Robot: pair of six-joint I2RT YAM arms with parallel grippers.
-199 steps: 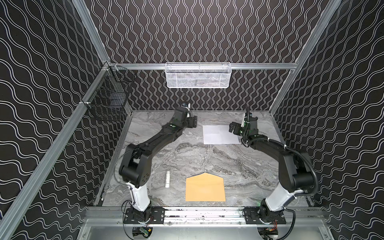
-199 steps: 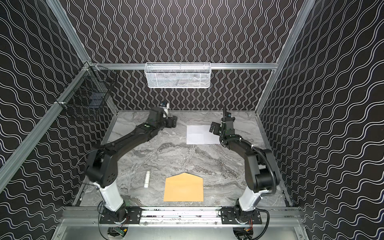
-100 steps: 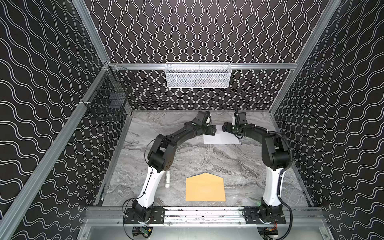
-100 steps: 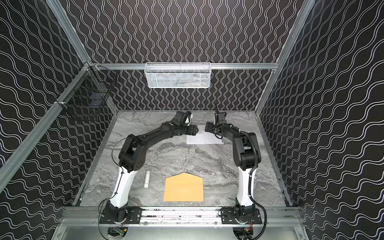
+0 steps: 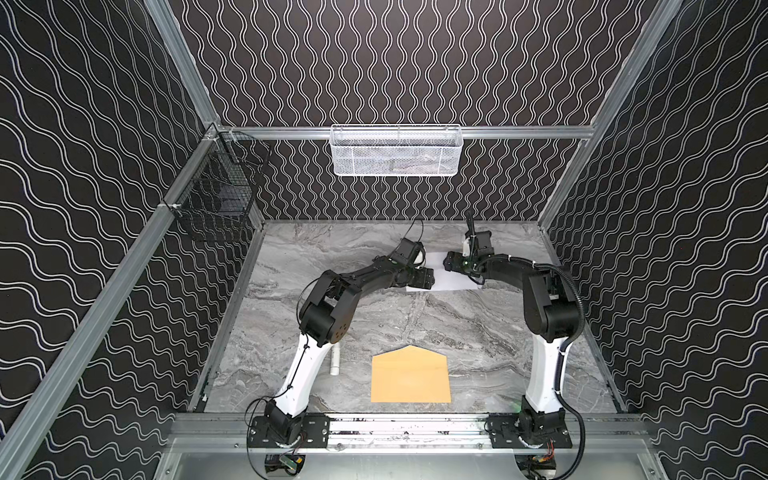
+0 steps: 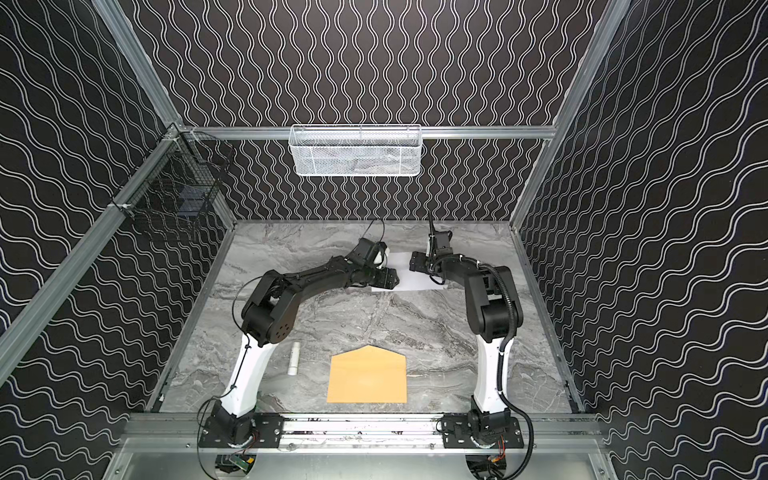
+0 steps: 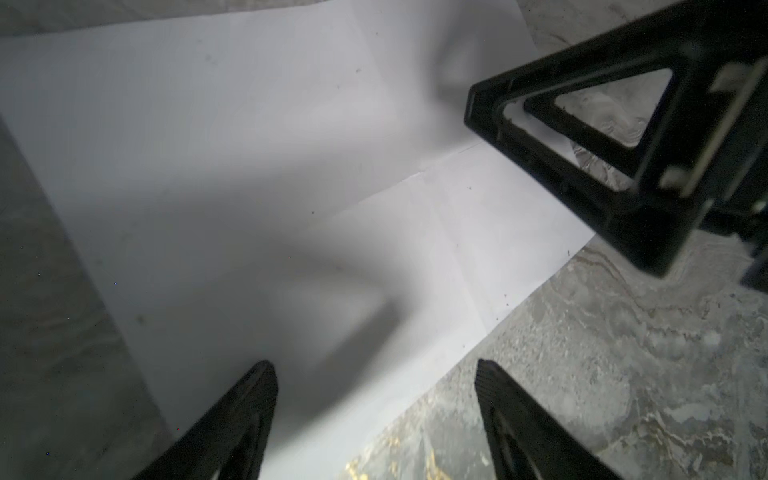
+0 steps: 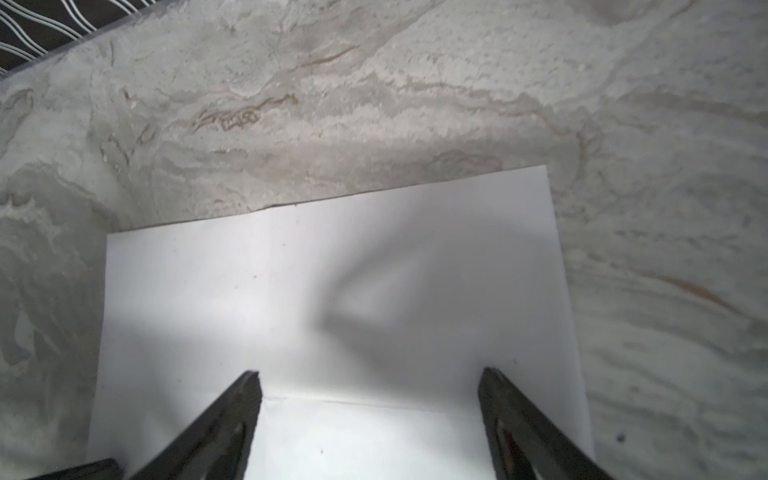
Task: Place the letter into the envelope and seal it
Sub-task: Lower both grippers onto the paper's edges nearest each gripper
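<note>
Grey marble-look desk [image 5: 415,324], boxed in by black walls with white wavy lines.

Left jaws: spread wide, nothing between them. In the left wrist view one finger [image 7: 232,424] sits over the letter [image 7: 249,166] and its mate over bare desk, so they straddle the sheet's edge (touching the paper or not, cannot tell).

Right jaws: also spread, also empty. In the right wrist view both fingers are over the letter [image 8: 332,299], with the tip of one [image 8: 245,390] at a faint crease. A finger of the right jaws [image 7: 484,112] also shows in the left wrist view, at the upper right, over the sheet's border.

In both top views the letter [image 5: 453,280] [image 6: 415,280] lies flat toward the back of the desk. The left jaws are at its near left corner and the right jaws at its far side.

Envelope [image 5: 410,380] [image 6: 367,376]: tan, flat near the front edge, flap open and pointing to the back wall, well apart from the letter.

Small white cylinder [image 5: 335,361] lies just left of the envelope, beside the left arm.

White mesh basket [image 5: 396,150] hangs on the back rail, and a black wire basket [image 5: 216,199] on the left rail.
</note>
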